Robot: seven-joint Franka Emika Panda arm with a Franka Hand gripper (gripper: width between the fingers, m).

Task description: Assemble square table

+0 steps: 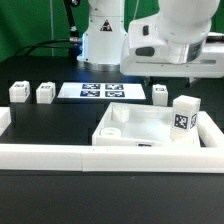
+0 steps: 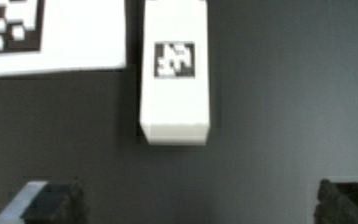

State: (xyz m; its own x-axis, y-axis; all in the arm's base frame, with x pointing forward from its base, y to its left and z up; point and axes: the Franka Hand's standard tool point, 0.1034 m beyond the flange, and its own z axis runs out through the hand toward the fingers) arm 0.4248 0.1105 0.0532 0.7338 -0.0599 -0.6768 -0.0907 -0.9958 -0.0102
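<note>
I see a black table (image 1: 60, 125). A flat white marker board (image 1: 103, 91) lies on it in the upper middle of the exterior view. At the upper left lies the first leg (image 1: 18, 92), small and white, and the second leg (image 1: 45, 92) lies near it. The third leg (image 1: 160, 94) lies just right of the board. My wrist view shows it right beside the board's corner. A long low white border wall (image 1: 40, 153) runs along the bottom. The square table top (image 1: 150, 128) lies at the lower right, against that wall. The fourth leg (image 1: 184, 115) stands at its right corner. I cannot tell what it rests on.
</note>
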